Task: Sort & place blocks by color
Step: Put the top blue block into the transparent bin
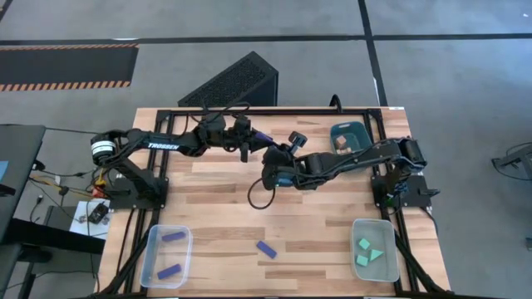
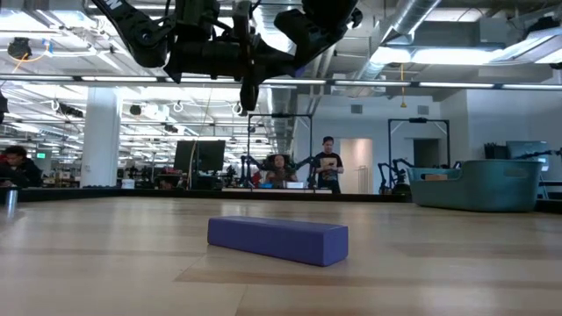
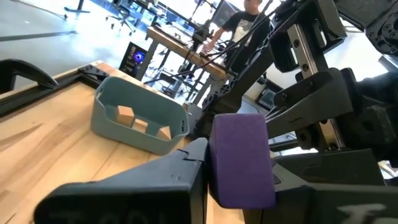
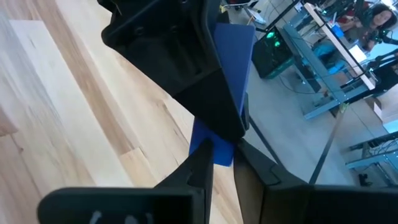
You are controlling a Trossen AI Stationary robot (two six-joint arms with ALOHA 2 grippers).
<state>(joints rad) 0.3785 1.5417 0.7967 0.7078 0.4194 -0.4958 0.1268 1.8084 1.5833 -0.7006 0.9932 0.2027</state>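
Observation:
A dark blue bar (image 1: 259,136) hangs in the air over the table's far middle, with both grippers shut on it. My left gripper (image 1: 249,139) reaches in from the left and my right gripper (image 1: 271,151) from the right. The left wrist view shows the bar (image 3: 239,155) between the left fingers. In the right wrist view the bar (image 4: 231,53) runs behind the left gripper's dark body. Another blue bar (image 1: 266,248) lies flat on the table near the front, also in the low view (image 2: 277,240). My left gripper pinches the blue bar between its two fingers, one on each side (image 3: 214,165). The fingers come in level from the table's left. The bar is lifted clear of the table. My right gripper pinches one end of the bar (image 4: 214,148) between its two fingertips. It comes from the table's right, slanting down. The left gripper's body covers the bar's middle in this view. The bar is held clear of the wood.
A clear tray (image 1: 155,264) at the front left holds two blue bars. A clear tray (image 1: 389,267) at the front right holds teal blocks. A dark teal bin (image 1: 352,129) with wood pieces stands at the far right. People work in the room beyond.

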